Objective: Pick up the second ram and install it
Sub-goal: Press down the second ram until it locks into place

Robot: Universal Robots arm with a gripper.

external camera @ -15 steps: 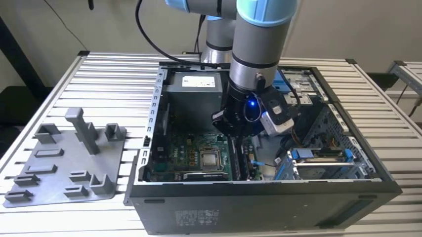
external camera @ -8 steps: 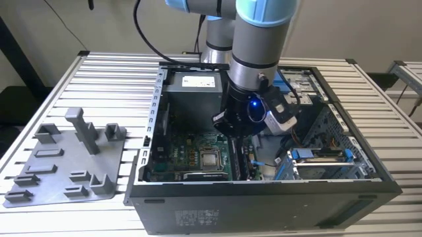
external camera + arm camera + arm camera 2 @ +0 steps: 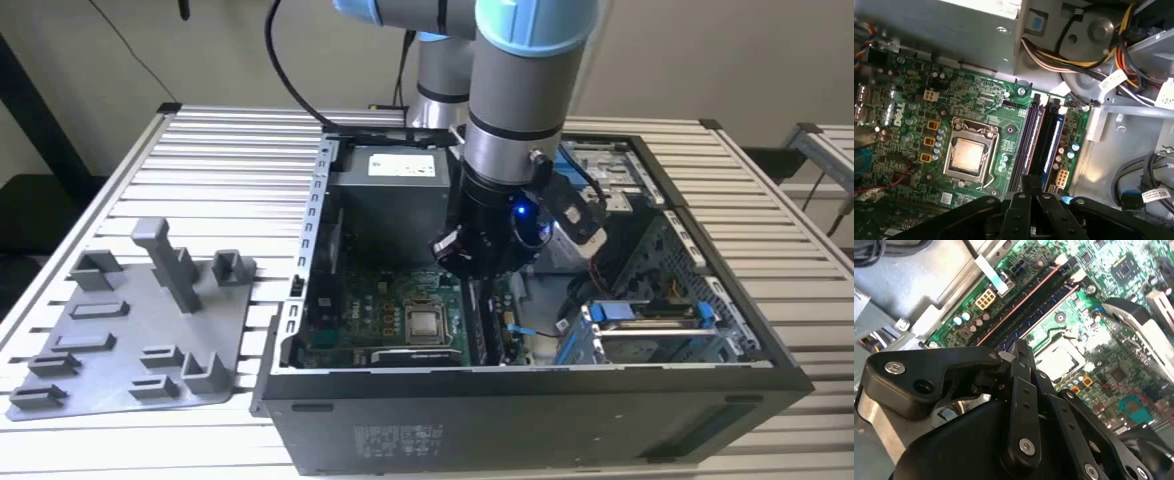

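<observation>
My black gripper (image 3: 1021, 352) fingers together, empty, above green motherboard (image 3: 979, 100). Dark blue-black second ram (image 3: 1053, 145) seated in slot. Step: pressing home, I judge; needs even downward pressure.

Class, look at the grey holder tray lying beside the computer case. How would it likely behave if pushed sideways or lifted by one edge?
The grey holder tray looks like thin moulded plastic, so it is probably light and fairly stiff. Its wide flat base suggests it would slide across the slatted table rather than tip, though the tall post might catch a push.
</observation>
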